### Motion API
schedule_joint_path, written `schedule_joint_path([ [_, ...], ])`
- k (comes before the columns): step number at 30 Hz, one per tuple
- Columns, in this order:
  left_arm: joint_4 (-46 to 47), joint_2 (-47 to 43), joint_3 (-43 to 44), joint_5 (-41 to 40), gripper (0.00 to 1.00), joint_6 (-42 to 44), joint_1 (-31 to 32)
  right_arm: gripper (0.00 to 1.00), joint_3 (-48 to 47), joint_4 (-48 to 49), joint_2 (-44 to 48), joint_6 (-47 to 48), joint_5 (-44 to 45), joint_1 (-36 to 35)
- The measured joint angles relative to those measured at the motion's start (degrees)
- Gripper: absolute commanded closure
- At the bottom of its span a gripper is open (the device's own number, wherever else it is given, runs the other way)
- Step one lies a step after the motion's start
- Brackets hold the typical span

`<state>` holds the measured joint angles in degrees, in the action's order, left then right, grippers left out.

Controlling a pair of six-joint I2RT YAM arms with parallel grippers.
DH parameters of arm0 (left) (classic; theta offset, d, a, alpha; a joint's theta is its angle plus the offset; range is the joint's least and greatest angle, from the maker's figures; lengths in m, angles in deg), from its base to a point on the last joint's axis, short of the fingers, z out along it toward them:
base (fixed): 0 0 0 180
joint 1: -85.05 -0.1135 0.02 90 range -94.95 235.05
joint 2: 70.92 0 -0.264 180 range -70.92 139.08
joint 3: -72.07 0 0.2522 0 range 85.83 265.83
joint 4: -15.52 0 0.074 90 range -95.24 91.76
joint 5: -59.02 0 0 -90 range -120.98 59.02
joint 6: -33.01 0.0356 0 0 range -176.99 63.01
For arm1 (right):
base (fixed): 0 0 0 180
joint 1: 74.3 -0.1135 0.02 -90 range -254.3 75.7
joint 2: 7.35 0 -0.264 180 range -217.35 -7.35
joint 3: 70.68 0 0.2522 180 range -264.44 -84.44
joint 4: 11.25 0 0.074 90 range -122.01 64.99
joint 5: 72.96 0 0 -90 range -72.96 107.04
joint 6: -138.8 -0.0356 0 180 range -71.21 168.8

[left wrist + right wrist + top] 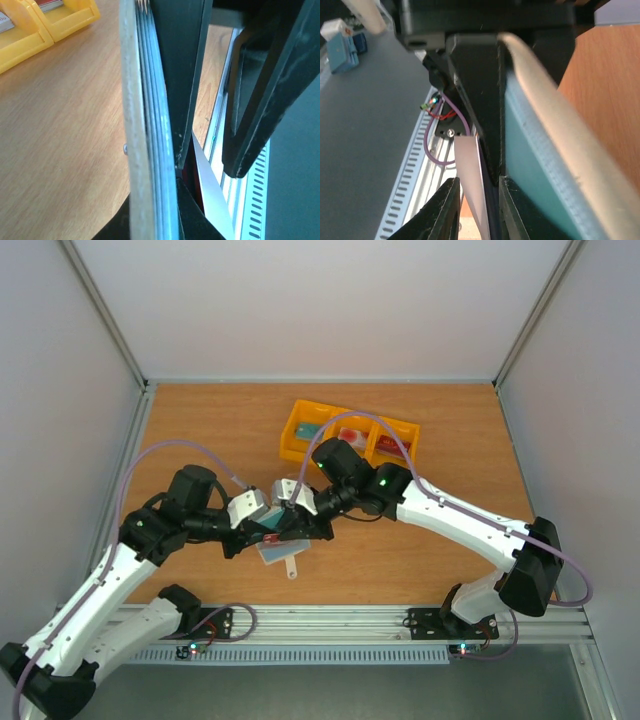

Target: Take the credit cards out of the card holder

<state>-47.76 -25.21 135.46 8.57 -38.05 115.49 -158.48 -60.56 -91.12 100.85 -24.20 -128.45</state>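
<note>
The card holder [275, 552] is held on edge well above the table, its strap tab [292, 570] hanging down. My left gripper [262, 523] is shut on it. The left wrist view shows its cream outside and grey-blue inner layers [132, 125] between my left gripper's [152, 220] jaws. My right gripper [300, 525] meets it from the right. In the right wrist view a thin card [470, 175], white on one face and dark on the other, stands between my right gripper's [477, 210] jaws, which are slightly apart. The same card [212, 190] shows in the left wrist view. The holder's teal-blue inside [535, 150] is beside it.
A yellow three-compartment tray [296, 452] stands behind the grippers, holding a teal card [307, 430], a red-and-white card [350, 435] and a dark red card [388, 448]. The aluminium rail [330, 618] runs along the table's near edge.
</note>
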Motion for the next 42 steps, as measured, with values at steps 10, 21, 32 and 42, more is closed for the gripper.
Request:
schedule_joint_path([
  [10, -0.04, 0.00, -0.26, -0.44, 1.00, 1.07, 0.00, 0.82, 0.20, 5.51, 0.17, -7.10, -3.48, 1.44],
  [21, -0.46, 0.00, -0.63, 0.04, 1.00, 1.03, 0.04, 0.83, 2.21, 7.19, 1.01, -4.79, -1.95, 0.07],
  [32, -0.87, 0.02, -0.74, 0.07, 1.00, 0.96, 0.17, 0.76, 2.21, 3.74, 0.87, -1.27, 1.07, -0.68],
  [42, -0.85, 0.02, -0.79, 0.72, 1.00, 0.79, 0.17, 0.86, 2.29, 2.16, 0.87, -0.33, 1.05, -0.79],
])
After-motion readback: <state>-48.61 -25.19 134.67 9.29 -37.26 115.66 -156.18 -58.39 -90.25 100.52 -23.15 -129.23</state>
